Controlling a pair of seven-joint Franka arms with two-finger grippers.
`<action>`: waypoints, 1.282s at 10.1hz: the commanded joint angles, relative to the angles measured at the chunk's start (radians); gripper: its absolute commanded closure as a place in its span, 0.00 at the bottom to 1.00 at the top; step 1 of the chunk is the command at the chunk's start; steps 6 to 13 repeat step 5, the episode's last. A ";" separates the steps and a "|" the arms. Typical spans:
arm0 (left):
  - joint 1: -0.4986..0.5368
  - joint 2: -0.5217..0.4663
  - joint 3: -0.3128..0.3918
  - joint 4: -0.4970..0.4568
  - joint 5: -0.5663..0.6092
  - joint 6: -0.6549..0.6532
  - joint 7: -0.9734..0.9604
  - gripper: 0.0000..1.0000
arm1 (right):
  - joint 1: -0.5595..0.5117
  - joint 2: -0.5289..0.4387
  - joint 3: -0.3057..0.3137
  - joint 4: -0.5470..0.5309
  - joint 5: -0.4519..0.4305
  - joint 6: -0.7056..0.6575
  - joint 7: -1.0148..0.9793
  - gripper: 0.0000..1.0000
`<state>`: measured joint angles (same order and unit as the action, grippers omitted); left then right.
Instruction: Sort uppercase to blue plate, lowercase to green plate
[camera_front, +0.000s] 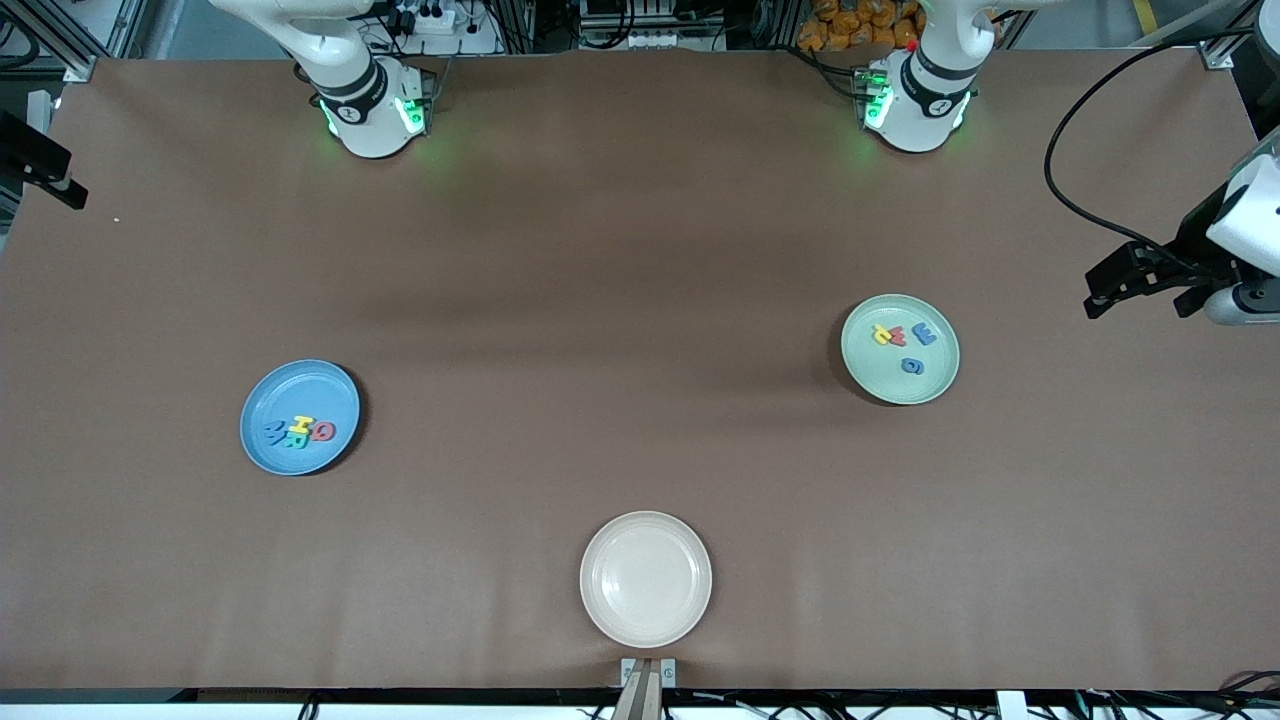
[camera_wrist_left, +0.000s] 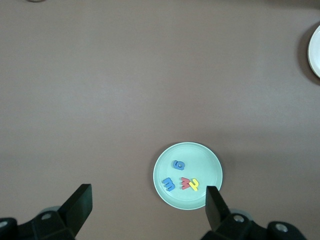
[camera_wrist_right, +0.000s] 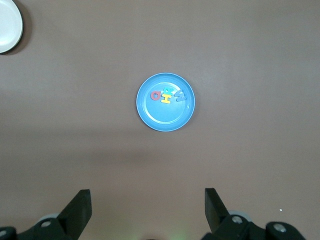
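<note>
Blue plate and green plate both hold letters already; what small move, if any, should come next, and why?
Probably none beyond keeping both arms parked. The blue plate holds the four capitals, the green plate the four lowercase letters, and the cream plate has none. The left gripper and right gripper are open, high above the table, holding nothing.

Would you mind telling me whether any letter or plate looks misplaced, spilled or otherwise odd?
Nothing stands out. The four capitals lie bunched on the blue plate, the four lowercase letters on the green plate, and the cream plate holds nothing. No letter lies on the table.
</note>
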<state>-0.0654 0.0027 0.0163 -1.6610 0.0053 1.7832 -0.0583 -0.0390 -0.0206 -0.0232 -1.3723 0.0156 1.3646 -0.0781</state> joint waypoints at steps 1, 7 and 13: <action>0.033 -0.020 -0.031 -0.022 -0.013 0.016 0.021 0.00 | -0.022 0.010 0.009 0.025 0.006 -0.018 -0.006 0.00; 0.085 -0.018 -0.081 -0.020 -0.013 0.016 0.026 0.00 | -0.024 0.010 0.009 0.025 0.007 -0.018 -0.006 0.00; 0.085 -0.018 -0.081 -0.020 -0.013 0.016 0.026 0.00 | -0.024 0.010 0.009 0.025 0.007 -0.018 -0.006 0.00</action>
